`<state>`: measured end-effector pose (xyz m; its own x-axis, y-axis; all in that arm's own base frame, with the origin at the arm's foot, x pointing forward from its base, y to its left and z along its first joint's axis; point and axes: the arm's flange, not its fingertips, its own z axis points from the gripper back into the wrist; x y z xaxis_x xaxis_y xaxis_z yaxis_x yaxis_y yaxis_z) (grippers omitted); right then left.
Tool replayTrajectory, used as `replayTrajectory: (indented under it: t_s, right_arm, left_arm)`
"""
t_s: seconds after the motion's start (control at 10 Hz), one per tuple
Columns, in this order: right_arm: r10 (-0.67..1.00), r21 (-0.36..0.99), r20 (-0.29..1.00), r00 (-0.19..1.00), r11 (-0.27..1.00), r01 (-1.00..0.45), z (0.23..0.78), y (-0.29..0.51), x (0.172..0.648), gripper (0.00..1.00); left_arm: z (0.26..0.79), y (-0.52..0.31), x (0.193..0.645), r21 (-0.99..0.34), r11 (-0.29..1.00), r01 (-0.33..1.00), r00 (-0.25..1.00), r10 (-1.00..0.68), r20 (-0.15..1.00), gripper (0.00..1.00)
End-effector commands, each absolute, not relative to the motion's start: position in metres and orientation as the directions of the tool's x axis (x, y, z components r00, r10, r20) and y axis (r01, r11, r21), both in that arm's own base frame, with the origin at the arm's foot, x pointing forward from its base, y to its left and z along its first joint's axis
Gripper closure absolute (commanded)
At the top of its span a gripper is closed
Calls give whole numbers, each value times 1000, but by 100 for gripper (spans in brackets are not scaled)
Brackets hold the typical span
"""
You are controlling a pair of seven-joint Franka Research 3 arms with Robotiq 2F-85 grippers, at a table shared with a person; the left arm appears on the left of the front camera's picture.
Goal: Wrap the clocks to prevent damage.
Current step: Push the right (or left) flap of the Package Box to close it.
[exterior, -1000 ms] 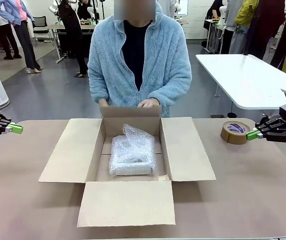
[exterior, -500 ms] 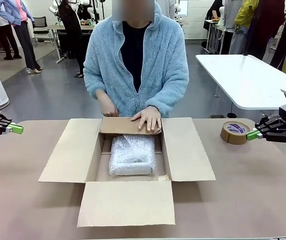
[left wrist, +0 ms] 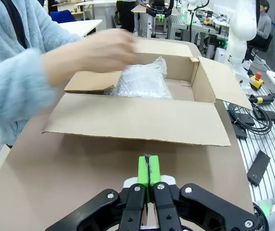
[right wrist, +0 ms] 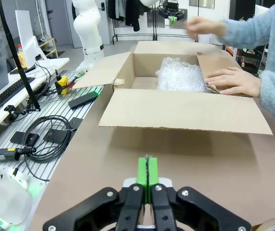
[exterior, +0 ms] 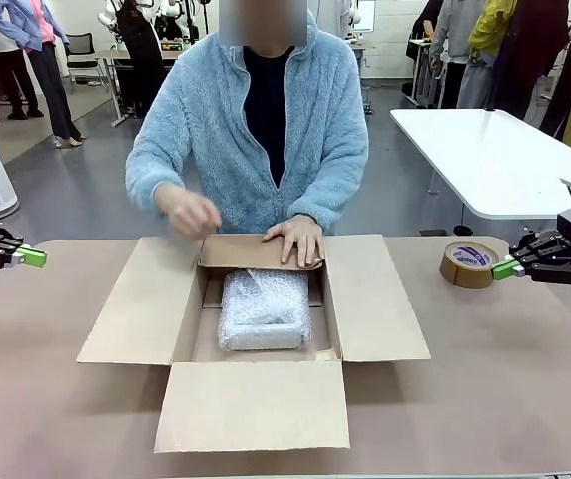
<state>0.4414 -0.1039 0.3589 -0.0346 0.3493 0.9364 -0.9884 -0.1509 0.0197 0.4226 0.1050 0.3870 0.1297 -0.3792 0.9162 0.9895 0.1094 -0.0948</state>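
L gripper [exterior: 36, 257] & R gripper [exterior: 500, 268] closed; 1 clocks bundle [exterior: 264, 311] in 1 box [exterior: 146, 299].

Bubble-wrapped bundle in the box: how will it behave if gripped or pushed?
The bubble-wrapped bundle looks loose and lumpy outside, so it would probably squash and slip when pinched. Lying flat and blocky in the cardboard box, it likely slides rather than rolls. The padding hints at fragile contents.

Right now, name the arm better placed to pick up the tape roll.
Right, most likely. The right gripper sits shut just beside the tape roll. The left gripper, also shut, is beyond the open cardboard box, at the table's opposite end.
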Motion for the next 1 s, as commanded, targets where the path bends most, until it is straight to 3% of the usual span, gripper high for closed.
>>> replayTrajectory:
  t_s: [0.0, 0.9]
  right_arm:
    - [346, 21, 938, -34, -154, -988, 359, -103, 441, 99]
    - [346, 21, 938, -34, -154, -988, 359, -103, 441, 99]
  left_arm:
    - [388, 104, 420, -89, 116, 989, 127, -378, 917, 100]
    - [388, 104, 420, -89, 116, 989, 127, -378, 917, 100]
